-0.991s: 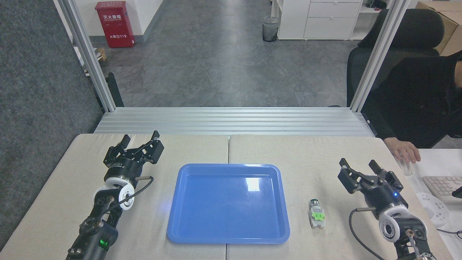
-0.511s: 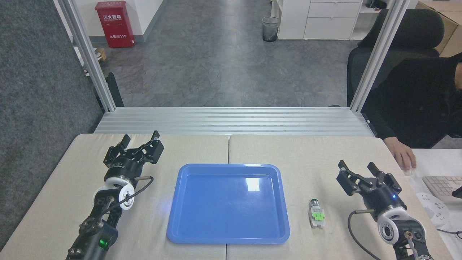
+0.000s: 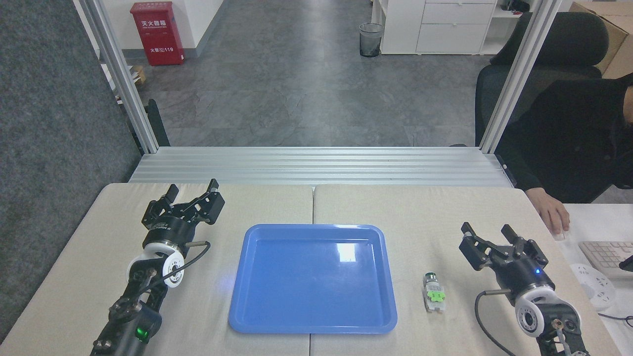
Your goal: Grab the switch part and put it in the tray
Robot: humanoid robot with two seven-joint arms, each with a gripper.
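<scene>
Counter padding carries the tray and the switch part; toward its left edge the left tool hovers with its jaws spread apart and nothing between them, pointing at the far edge. Between the arms the tray lies flat and bare near the front edge, and just beside its right rim, apart from it, the switch part lies on the counter with its dark button end toward the far edge. Toward the right edge the right tool is likewise spread wide and holding nothing, near the switch part but clear of it, while a person's hand rests at the far right corner
</scene>
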